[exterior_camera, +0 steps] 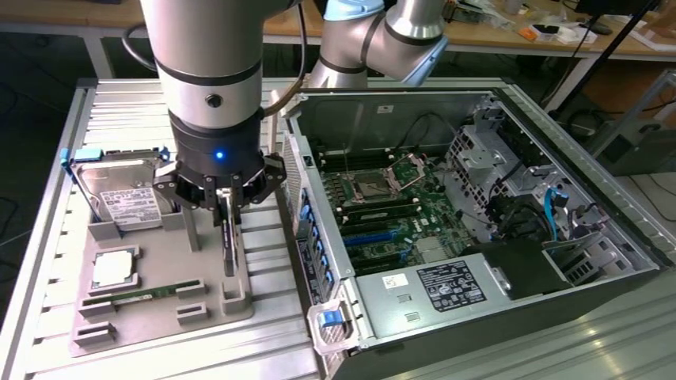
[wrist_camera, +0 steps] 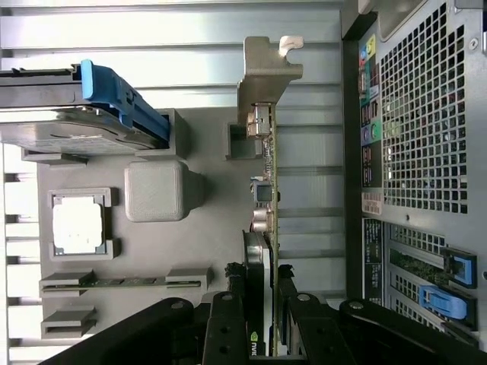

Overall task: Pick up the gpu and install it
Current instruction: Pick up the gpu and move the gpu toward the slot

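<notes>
- tool point(exterior_camera: 226, 204) is seen clamped on the upper edge of the gpu point(exterior_camera: 227, 245), card pinched across its two faces, roughly mid-length
- gpu is held on edge above the grey fixture tray point(exterior_camera: 158, 324) on the tabletop point(exterior_camera: 43, 261), at 9 o'clock from the open case point(exterior_camera: 496, 309) in the exterior view
- the card's lower edge has left the tray
- step judged: pick-up, at the lift out of the fixture
- lift is best kept straight up along the card's own plane
- silver bracket point(wrist_camera: 268, 72) hangs near a fixture support, so that end should be watched for snagging
- little room sideways: case wall is just beside the card at 3 o'clock, hard drive point(exterior_camera: 125, 198) near at 9 o'clock
- sideways drift should be avoided until the card is clear of both
- a thin board is being held, so rotation in the grip is a risk; a slow start is advised
</notes>
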Controlling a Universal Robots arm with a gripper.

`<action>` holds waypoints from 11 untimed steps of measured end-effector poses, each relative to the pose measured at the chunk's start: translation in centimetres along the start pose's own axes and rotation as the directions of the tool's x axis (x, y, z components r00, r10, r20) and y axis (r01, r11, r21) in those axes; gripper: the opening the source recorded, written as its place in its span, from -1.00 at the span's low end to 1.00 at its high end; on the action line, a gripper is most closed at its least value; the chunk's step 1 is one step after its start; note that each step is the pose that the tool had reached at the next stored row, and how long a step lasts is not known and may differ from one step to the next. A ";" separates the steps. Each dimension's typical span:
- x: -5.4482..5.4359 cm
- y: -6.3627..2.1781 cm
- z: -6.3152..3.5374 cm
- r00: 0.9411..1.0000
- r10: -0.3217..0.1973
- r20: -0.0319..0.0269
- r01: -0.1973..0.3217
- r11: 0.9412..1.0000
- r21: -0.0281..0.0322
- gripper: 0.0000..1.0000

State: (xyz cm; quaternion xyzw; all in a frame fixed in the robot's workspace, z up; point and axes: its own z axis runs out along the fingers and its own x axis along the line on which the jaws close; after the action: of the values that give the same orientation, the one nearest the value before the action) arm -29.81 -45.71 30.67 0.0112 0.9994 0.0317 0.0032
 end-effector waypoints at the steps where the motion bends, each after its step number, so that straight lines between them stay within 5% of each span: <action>1: 0.0 0.00 -0.03 1.000 0.000 0.000 0.000 1.000 0.000 -0.47; 11: 0.0 0.02 -0.39 1.000 0.000 0.000 0.000 1.000 0.000 -0.47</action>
State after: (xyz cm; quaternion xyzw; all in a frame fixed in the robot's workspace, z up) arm -29.81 -45.71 31.07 0.0112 0.9994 0.0317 0.0032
